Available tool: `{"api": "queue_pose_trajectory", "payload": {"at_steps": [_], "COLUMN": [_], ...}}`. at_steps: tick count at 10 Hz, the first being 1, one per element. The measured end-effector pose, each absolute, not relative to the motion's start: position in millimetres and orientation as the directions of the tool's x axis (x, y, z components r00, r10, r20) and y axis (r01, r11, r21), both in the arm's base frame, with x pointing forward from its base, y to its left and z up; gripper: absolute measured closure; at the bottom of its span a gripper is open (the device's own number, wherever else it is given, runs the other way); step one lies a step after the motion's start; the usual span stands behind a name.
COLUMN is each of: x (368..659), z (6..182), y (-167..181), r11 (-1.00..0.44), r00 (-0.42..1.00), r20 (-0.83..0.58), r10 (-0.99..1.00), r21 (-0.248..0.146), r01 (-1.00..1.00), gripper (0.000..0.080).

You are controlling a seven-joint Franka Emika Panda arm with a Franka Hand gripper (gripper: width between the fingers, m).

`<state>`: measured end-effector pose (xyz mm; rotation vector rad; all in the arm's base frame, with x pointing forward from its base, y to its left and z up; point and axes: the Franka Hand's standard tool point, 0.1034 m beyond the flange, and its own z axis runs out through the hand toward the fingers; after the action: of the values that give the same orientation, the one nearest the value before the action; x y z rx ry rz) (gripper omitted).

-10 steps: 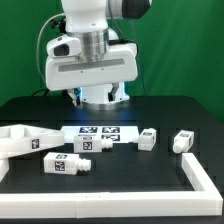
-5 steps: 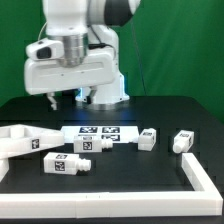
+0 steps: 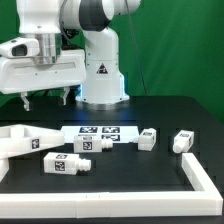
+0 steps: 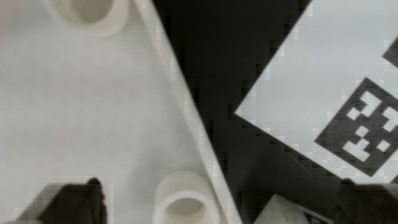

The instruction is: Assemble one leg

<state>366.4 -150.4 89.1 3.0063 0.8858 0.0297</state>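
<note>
The fingers (image 3: 24,102) of the gripper (image 3: 46,100) stand wide apart and hold nothing, high over the table (image 3: 120,190), to the exterior view's left of the marker board (image 3: 100,130). Below them lies the white panel (image 3: 15,145). One leg (image 3: 93,144) lies at the board's front edge. A second leg (image 3: 65,165) lies nearer the camera. A third leg (image 3: 147,138) and a fourth leg (image 3: 183,140) lie to the board's right in the exterior view.

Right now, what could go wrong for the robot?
1. The open fingers hang above the big panel with holes, not above any leg. Coming straight down, they might hit the panel.
2. One leg lies right by the marker board and near another leg, so a grab there might bump a neighbour.
</note>
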Motion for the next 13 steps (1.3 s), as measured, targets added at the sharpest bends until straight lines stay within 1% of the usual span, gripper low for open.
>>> {"api": "queue_pose_trajectory", "payload": {"at_steps": [1,2,5,6,7,8,9,10,12,13], "x": [361.0,359.2,356.6,355.6,345.6,345.2,351.5,353.3,358.5,359.9], "z": [90.4,86.3,80.7,79.8,76.2,78.8,84.0,86.3,97.0,99.3], "y": [-146.1,-139.2,-140.3,-142.0,-142.8,-152.8,-165.1,-167.8,-173.4,-175.8], "r11": [-0.844,-0.874,-0.869,-0.859,-0.836,-0.812,-0.810,-0.807,-0.798,-0.794], "r00": [0.843,0.875,0.869,0.858,0.836,0.812,0.810,0.808,0.797,0.793], "r20": [0.032,0.014,-0.001,0.008,0.015,0.018,0.027,0.033,0.056,0.052], "r10": [0.536,0.485,0.495,0.513,0.549,0.583,0.586,0.589,0.601,0.607], "r21": [-0.002,-0.020,-0.024,0.000,0.029,0.036,0.058,0.067,0.084,0.066], "r01": [0.537,0.485,0.495,0.513,0.548,0.582,0.584,0.586,0.596,0.604], "gripper": [0.0151,0.0151,0.0151,0.0151,0.0151,0.0151,0.0151,0.0151,0.0151,0.0151]}}
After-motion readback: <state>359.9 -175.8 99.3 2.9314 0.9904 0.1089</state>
